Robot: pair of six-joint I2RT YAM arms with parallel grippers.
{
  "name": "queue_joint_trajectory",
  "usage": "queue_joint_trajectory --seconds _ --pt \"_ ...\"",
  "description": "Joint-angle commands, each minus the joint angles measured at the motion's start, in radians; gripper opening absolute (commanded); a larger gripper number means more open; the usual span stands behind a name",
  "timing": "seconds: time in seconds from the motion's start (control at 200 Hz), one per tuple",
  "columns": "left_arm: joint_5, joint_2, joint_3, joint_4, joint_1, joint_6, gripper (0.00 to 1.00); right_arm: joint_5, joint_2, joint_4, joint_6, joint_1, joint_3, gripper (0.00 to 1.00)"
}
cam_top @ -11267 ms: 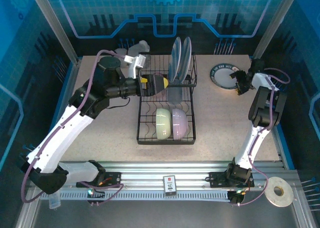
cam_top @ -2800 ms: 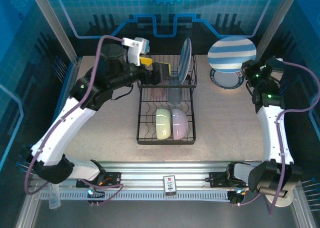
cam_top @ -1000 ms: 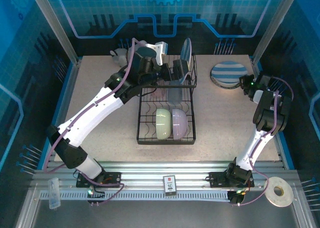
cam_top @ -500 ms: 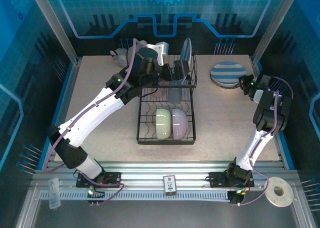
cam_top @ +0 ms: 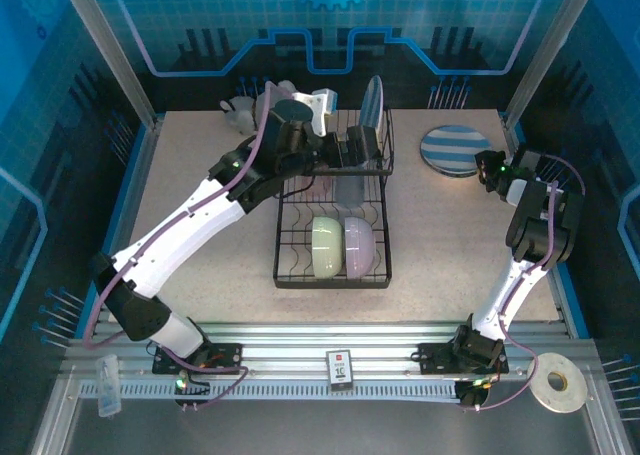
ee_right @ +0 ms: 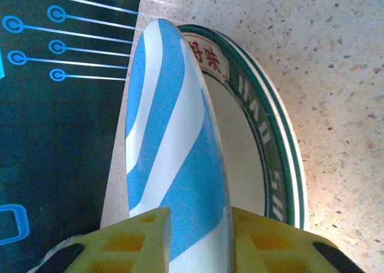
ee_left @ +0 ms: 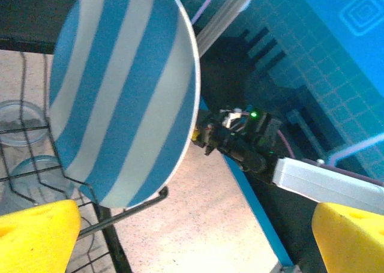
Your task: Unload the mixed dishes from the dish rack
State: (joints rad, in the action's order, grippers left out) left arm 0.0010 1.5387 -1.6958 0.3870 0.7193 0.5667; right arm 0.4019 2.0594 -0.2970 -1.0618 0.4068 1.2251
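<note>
Reaching in from the near left, the left arm (cam_top: pixel 180 235) crosses the speckled table (cam_top: pixel 200 165), with a white figurine (cam_top: pixel 240 105) off in the far left corner, and ends at the raised upper tier of the black wire dish rack (cam_top: pixel 333 283). Left gripper (cam_top: pixel 362 143) is spread wide and empty; its wrist view puts the yellow fingertips (ee_left: pixel 36 237) at opposite bottom corners, well apart. Just ahead of them a blue-and-white striped plate (ee_left: pixel 126 93) stands upright on edge in a rack slot, touched by neither finger. Two translucent tumblers (ee_left: pixel 19 122) sit below the wires beside it. Lower tier, near end: pale green bowl (cam_top: pixel 326 247) and lavender bowl (cam_top: pixel 360 245) on edge, side by side, touching. Far right of the table: a second striped plate (cam_top: pixel 455 147) rests on a green-rimmed plate (ee_right: pixel 267 159). Right gripper (cam_top: pixel 490 165) is at that stack's right edge, one yellow finger (ee_right: pixel 135 240) on each side of the striped rim. Cannot tell whether they press on it or stand just off.
</note>
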Motion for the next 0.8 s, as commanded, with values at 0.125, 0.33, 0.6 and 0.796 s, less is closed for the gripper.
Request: queue_joint_trajectory --seconds 0.125,0.33,0.6,0.796 --pt "0.170 -0.049 -0.002 -0.043 0.007 -0.072 0.99 0.029 -0.024 0.100 0.037 0.013 0.043 0.45" --pt "0.180 -0.003 -0.056 0.013 0.007 -0.088 0.99 0.023 -0.040 0.255 0.077 0.013 0.102 0.75" --pt "0.190 0.047 -0.106 0.044 0.011 -0.106 0.99 -0.018 -0.041 0.485 0.136 0.008 0.192 0.83" --pt "0.179 0.043 -0.104 0.065 0.012 -0.124 0.99 -0.054 -0.018 0.619 0.189 -0.014 0.284 0.83"
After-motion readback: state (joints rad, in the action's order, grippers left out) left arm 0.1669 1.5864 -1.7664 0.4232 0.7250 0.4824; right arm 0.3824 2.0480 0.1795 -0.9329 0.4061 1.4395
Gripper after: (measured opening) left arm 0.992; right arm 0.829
